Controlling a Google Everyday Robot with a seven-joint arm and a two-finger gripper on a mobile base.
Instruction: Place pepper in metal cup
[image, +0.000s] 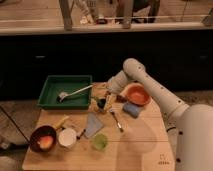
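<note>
Hovering low over the surface (140, 145), the hand (107, 101) is seen just above the metal cup (101, 104); whether it is open or closed cannot be told. The pepper is not discernible. An orange bowl (137, 94) lies to its right, a green tray (52, 95) to its left.

Tool (107, 101) over the dark shiny metal cup (101, 104) on the matt wooden table (135, 145), beside the green plastic tray (50, 90)

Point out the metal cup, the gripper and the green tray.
metal cup (101, 104): camera view, on its dark side wall, right of the tray.
gripper (107, 98): camera view, at its tip, directly over the metal cup.
green tray (49, 91): camera view, on its left inner wall.
</note>
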